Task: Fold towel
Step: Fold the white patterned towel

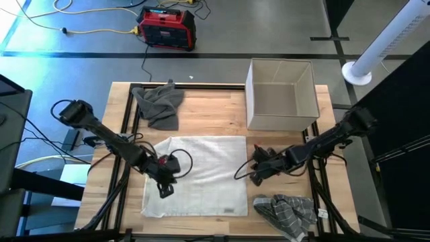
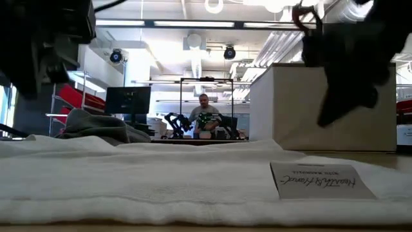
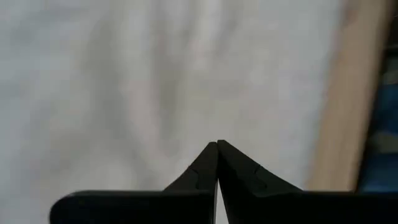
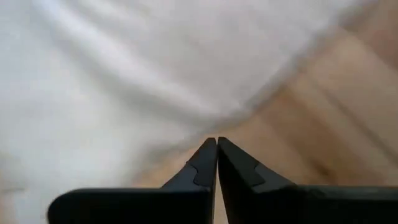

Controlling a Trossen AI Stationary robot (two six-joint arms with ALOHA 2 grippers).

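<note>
White towel lies flat between both claws, left claw over its left margin, right claw just off its right edge, both pinched closed, empty.

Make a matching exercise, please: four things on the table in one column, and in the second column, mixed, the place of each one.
Things:
1. white towel
2. grey cloth
3. striped cloth
4. cardboard box

Places:
A. standing at the table's far right part
B. crumpled at the near right corner
C. spread flat in the middle, between the two arms
D. bunched at the far left part

Pairs: 1-C, 2-D, 3-B, 4-A.

The left end effector is over the towel's left part, shut; the right end effector is at the towel's right edge, also shut.
</note>
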